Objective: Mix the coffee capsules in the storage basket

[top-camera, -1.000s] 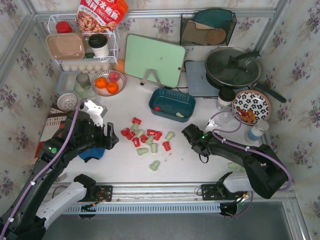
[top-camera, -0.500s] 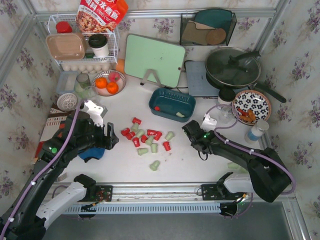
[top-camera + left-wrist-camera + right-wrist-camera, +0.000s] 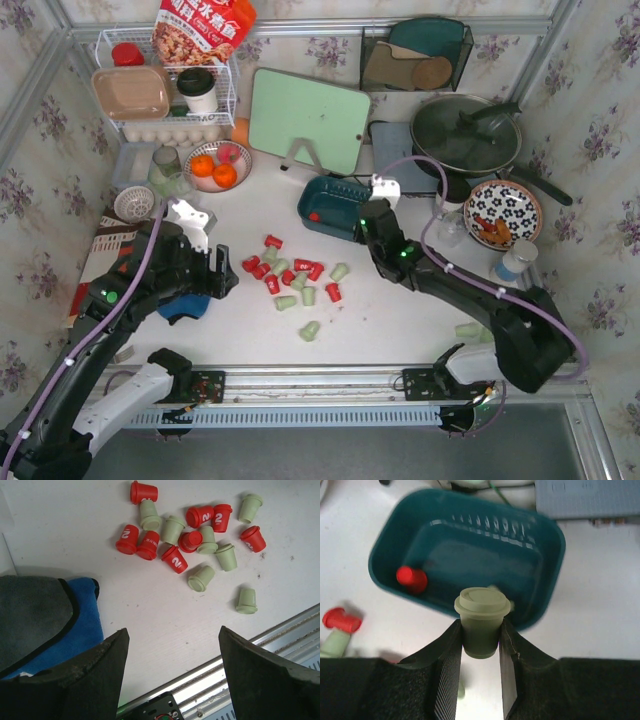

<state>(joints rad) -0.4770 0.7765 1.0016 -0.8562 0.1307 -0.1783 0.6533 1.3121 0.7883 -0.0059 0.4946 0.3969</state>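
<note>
**Right jaws.** Clenched on one pale green coffee capsule [image 3: 482,611], lid upward, pinched across its tapered body. The grip reads as a carry: the capsule hangs at the near rim of the storage basket [image 3: 555,545], which lies directly ahead of the jaws, probably for release inside.

**Basket contents.** One red capsule [image 3: 411,578], ahead and to the left of the jaws. One pale green capsule, mostly hidden behind the held one. Count: two.

**Left jaws.** Released, standing wide with nothing between them, poised above the surface [image 3: 150,625], seemingly waiting their turn.

- Nearest ahead: a lone pale green capsule [image 3: 246,601].
- Farther ahead: the loose cluster [image 3: 190,541].
- Count on the surface: eight red, seven pale green, fifteen in all.
- Just beside the left-hand jaw: a blue cloth [image 3: 85,630].

**Judgement.** Most capsules are not yet in the basket.
</note>
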